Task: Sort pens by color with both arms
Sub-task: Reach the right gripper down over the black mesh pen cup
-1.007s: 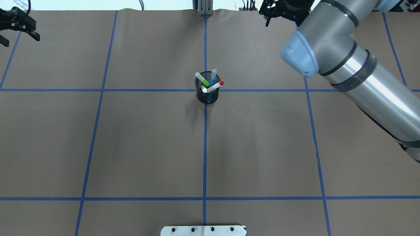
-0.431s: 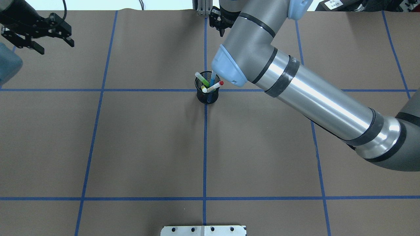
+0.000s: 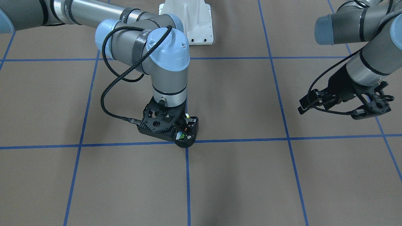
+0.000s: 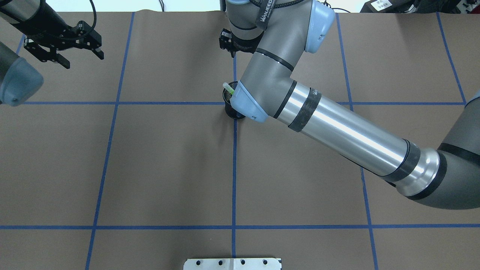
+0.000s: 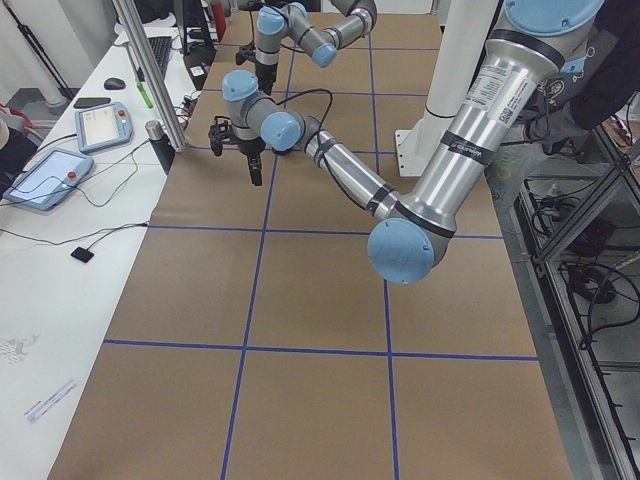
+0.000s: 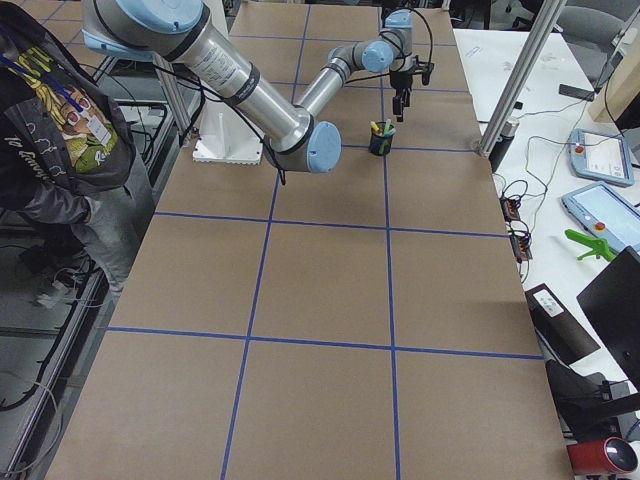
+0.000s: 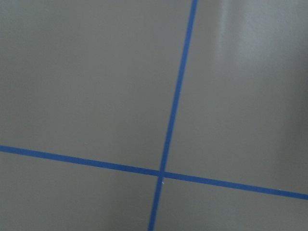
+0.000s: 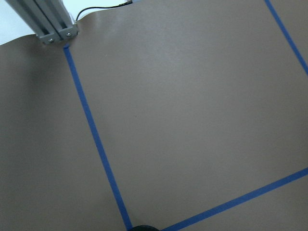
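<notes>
A black mesh cup (image 3: 185, 143) stands at the table's centre on a crossing of blue tape lines, with the pens in it. In the overhead view only a fluorescent green pen (image 4: 227, 88) pokes out beside the right arm's wrist; the other pens are hidden there. From the right side, several pen tops (image 6: 380, 127) show above the cup (image 6: 380, 145). My right gripper (image 3: 186, 127) hangs just over the cup, fingers pointing down, apart and holding nothing. My left gripper (image 4: 63, 50) hovers open and empty at the far left.
The right arm's long forearm (image 4: 345, 131) crosses the table's right half. An aluminium post (image 8: 48, 24) stands at the far edge behind the cup. The white pedestal base (image 3: 194, 22) is on the robot's side. A person (image 6: 50, 130) stands by it.
The right arm has swung from the far right corner leftward until its gripper is over the cup, now covering most pens from above. The left gripper has moved rightward, inward over the table.
</notes>
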### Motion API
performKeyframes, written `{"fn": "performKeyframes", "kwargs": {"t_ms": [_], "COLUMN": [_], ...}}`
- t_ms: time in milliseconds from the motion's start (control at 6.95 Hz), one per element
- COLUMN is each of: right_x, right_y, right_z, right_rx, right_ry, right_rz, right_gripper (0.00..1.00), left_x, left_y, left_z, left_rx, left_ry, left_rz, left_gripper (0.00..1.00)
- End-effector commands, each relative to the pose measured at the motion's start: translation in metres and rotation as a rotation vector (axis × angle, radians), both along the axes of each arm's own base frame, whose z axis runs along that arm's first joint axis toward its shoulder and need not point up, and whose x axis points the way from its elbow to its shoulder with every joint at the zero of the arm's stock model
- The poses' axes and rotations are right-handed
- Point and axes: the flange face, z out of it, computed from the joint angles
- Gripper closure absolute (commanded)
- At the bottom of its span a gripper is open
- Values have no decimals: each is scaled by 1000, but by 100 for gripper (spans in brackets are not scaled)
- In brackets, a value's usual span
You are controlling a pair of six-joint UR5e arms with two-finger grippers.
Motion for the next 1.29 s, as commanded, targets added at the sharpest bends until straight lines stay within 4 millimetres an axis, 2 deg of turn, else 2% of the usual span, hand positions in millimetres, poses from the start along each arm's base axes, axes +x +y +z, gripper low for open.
{"fn": "performKeyframes", "kwargs": {"t_ms": [0, 288, 431, 575, 863, 1150], "right_x": [-20, -31, -44, -50, -50, -49], "right_y": [19, 28, 39, 41, 40, 39], "right_z": [31, 25, 26, 32, 33, 34], "right_rx": [-40, -25, -10, 11, 26, 42], "right_ry": [16, 6, -9, -4, -5, 3], "right_rz": [11, -14, -33, -30, -36, -51], "right_gripper": [23, 28, 29, 29, 36, 49], "left_x": [8, 6, 7, 7, 13, 14], "left_y": [4, 9, 10, 9, 11, 11], "left_z": [-14, -20, -19, -20, -22, -23], "left_rx": [15, 30, 29, 29, 31, 34], "left_ry": [10, 18, 18, 18, 19, 21], "left_rz": [5, 7, 9, 9, 18, 19], "left_gripper": [1, 1, 1, 1, 1, 1]}}
